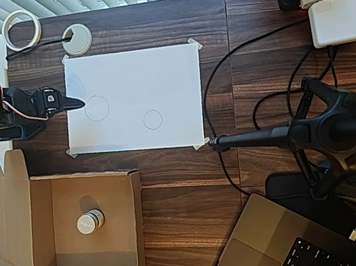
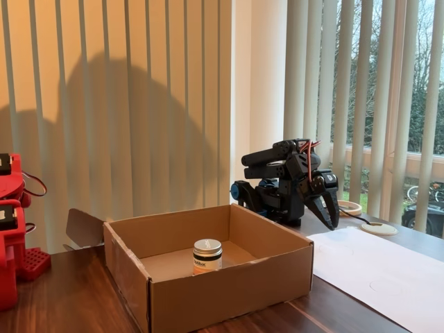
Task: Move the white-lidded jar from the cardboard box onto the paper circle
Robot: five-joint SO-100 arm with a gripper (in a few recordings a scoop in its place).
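The white-lidded jar (image 1: 89, 221) (image 2: 207, 255) stands upright on the floor of the cardboard box (image 1: 140, 226) (image 2: 229, 291), roughly in its middle. The box sits at the table's lower left in the overhead view, flaps spread to the left. On a taped white sheet (image 1: 154, 75) (image 2: 388, 270) lie two pencilled rings; the smaller one is the paper circle (image 1: 153, 119), right of the larger ring (image 1: 96, 109). My gripper (image 1: 77, 103) (image 2: 331, 218) is shut and holds nothing. The arm is folded at the sheet's left edge, well away from the jar and outside the box.
A white tape ring (image 1: 21, 28) and a round desk grommet (image 1: 76, 39) lie beyond the sheet. A black camera stand (image 1: 315, 129), cables, a white charger (image 1: 341, 19) and a laptop (image 1: 281, 246) occupy the right side. A red arm (image 2: 10, 229) stands at the left.
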